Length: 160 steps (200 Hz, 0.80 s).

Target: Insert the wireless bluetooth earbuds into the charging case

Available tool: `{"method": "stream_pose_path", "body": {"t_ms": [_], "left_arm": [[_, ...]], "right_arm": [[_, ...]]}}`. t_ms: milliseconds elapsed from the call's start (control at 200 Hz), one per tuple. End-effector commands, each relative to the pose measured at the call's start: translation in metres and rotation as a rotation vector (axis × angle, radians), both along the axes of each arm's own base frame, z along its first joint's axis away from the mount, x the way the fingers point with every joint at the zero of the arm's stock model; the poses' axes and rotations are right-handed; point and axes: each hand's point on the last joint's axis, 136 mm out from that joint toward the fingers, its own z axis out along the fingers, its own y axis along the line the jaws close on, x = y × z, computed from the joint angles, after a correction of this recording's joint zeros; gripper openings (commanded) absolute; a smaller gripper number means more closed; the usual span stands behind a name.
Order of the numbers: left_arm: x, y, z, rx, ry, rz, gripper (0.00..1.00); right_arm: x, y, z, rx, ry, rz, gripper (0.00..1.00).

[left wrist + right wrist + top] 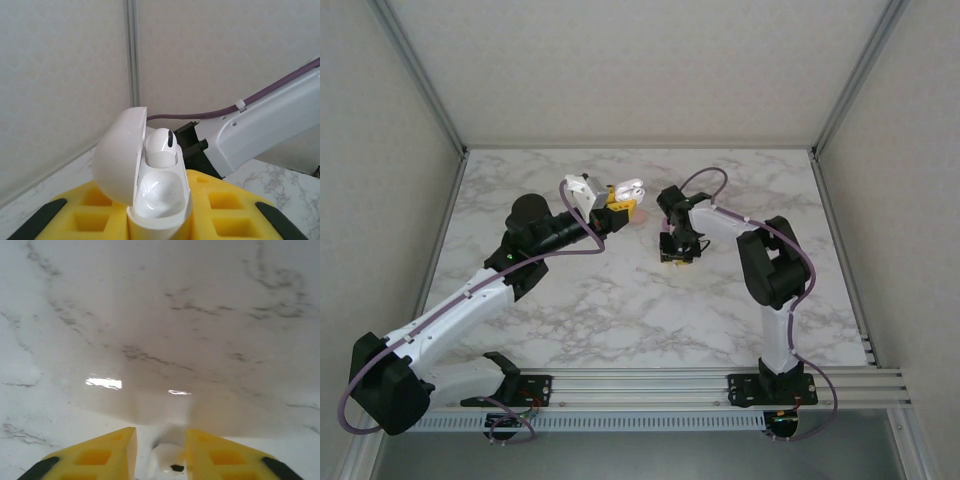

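Pinches open white plastic charging case (157,197) in left gripper (616,205), clear of marble table (620,300) edges. Flanks tiny white earbud (165,460) with right gripper (161,450), five o'clock; grip unclear.

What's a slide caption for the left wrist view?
Left gripper holding the open white charging case, one white earbud seated, the nearer slot apparently empty.

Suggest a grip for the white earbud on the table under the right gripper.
Probably pinch the earbud across its rounded body, coming straight down: it lies low on the table, with the jaws of the right gripper either side.
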Motion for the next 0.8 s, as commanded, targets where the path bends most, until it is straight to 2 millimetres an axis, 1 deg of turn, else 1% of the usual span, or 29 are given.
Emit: {"method": "stream_pose_path", "body": {"t_ms": [0, 65, 135, 245, 350, 415, 521, 576, 646, 796], "left_arm": [[-0.001, 0.003, 0.006, -0.004, -0.018, 0.005, 0.19], [-0.001, 0.003, 0.006, -0.004, -0.017, 0.005, 0.19], [-0.001, 0.002, 0.007, -0.006, -0.018, 0.004, 0.19], [0.0, 0.002, 0.007, -0.006, -0.017, 0.004, 0.19], [0.0, 0.002, 0.006, -0.003, -0.015, 0.004, 0.19], [0.0, 0.002, 0.006, -0.003, -0.015, 0.003, 0.19], [-0.001, 0.002, 0.007, -0.003, -0.017, -0.001, 0.19], [-0.001, 0.002, 0.007, -0.005, -0.016, -0.002, 0.19], [-0.001, 0.001, 0.007, -0.008, -0.016, -0.003, 0.19], [-0.001, 0.001, 0.008, -0.009, -0.015, -0.004, 0.19]], "right_arm": [[-0.016, 0.011, -0.003, -0.009, 0.038, 0.204, 0.28], [-0.021, 0.016, -0.004, -0.002, 0.045, 0.262, 0.29], [-0.02, 0.019, -0.001, 0.005, 0.041, 0.286, 0.3], [-0.015, 0.021, 0.01, 0.006, 0.01, 0.274, 0.32], [-0.008, 0.015, 0.025, -0.019, -0.042, 0.223, 0.38], [-0.007, 0.006, 0.03, -0.051, -0.066, 0.203, 0.42], [-0.012, -0.003, 0.027, -0.08, -0.06, 0.214, 0.48], [-0.014, -0.004, 0.024, -0.09, -0.044, 0.223, 0.49], [-0.018, -0.002, 0.018, -0.084, -0.014, 0.24, 0.49], [-0.024, -0.006, 0.006, -0.114, 0.036, 0.245, 0.49]]}}
